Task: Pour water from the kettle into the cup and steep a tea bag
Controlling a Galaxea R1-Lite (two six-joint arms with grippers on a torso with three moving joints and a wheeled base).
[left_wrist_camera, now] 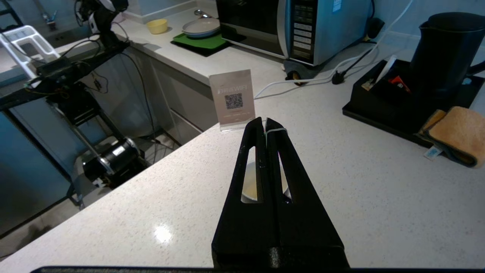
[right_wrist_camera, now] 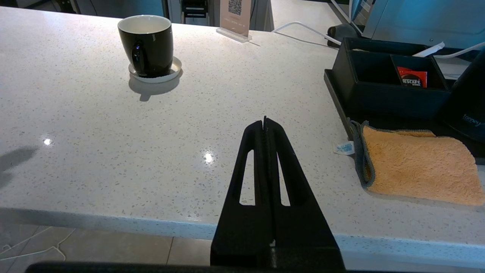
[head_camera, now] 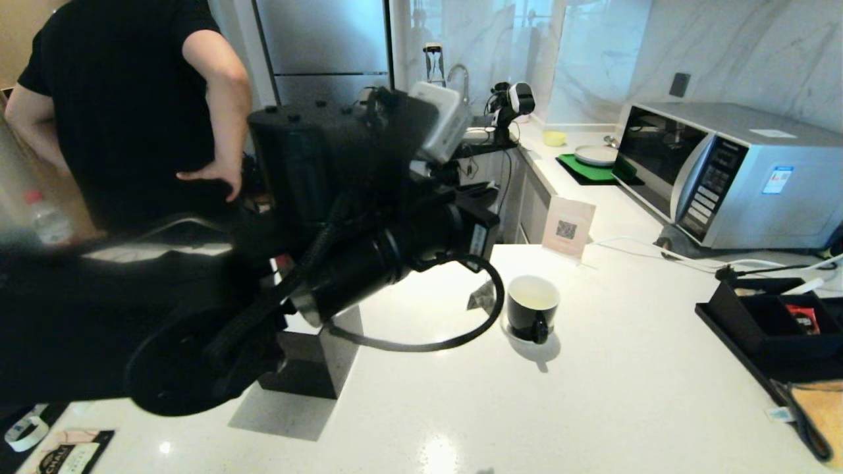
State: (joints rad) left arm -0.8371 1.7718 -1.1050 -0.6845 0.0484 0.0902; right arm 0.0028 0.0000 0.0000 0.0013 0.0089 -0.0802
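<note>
The black cup [head_camera: 532, 308], white inside, stands on its white saucer in the middle of the counter. My left gripper [left_wrist_camera: 265, 121] hangs above it, shut on the thin white string [left_wrist_camera: 276, 131] of the tea bag. The string crosses one fingertip. The grey tea bag [head_camera: 481, 297] dangles just left of the cup's rim. In the left wrist view the cup [left_wrist_camera: 251, 185] shows through the finger slots, with something pale yellowish low inside; I cannot tell if it is water. The black kettle [left_wrist_camera: 445, 49] stands on a tray at the right. My right gripper [right_wrist_camera: 264, 120] is shut and empty over the counter's near edge.
A person in a black shirt [head_camera: 125, 99] stands at the back left. A QR sign [head_camera: 568, 227] stands behind the cup and a microwave [head_camera: 718, 171] at the back right. The black compartment tray [head_camera: 764, 316] and an orange cloth [right_wrist_camera: 416, 167] lie right. A black tissue box [head_camera: 316, 359] sits left.
</note>
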